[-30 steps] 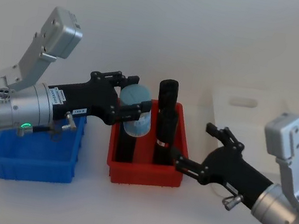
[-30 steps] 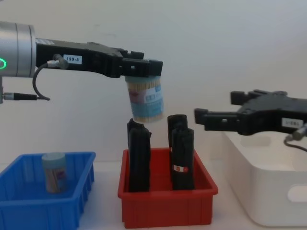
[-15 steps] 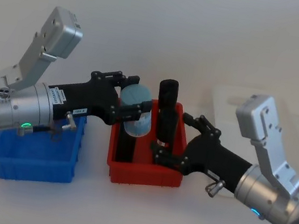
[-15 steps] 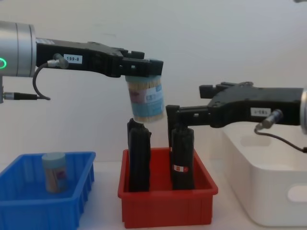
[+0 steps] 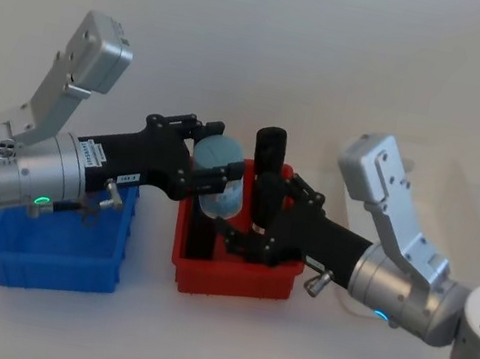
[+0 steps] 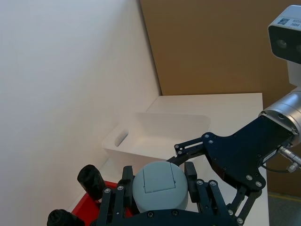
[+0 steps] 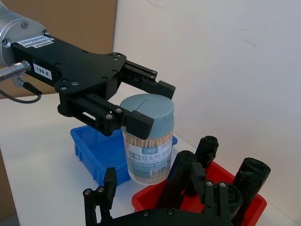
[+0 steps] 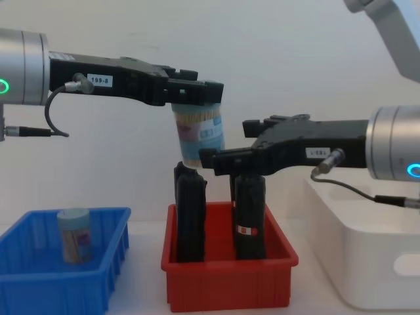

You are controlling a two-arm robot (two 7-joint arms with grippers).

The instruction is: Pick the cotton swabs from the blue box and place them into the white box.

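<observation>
My left gripper (image 8: 197, 93) is shut on the pale blue lid of a cotton swabs jar (image 8: 200, 141), which hangs upright above the red bin. The same jar (image 7: 146, 141) hangs just ahead of my right gripper (image 7: 157, 197). That right gripper (image 8: 226, 141) is open, level with the jar's lower half, one finger on each side; contact cannot be judged. A second cotton swabs jar (image 8: 73, 235) stands in the blue box (image 8: 39, 289) at the left. At the right is the white box (image 8: 367, 262).
The red bin (image 8: 230, 282) sits between the two boxes, holding tall black upright objects (image 8: 190, 216) directly under the hanging jar. My right arm stretches across the red bin from the white box's side. The left arm reaches over the blue box (image 5: 52, 254).
My right arm swung left from over the white box to the hanging jar, its open fingers now beside it. The left gripper and the jar stayed still.
</observation>
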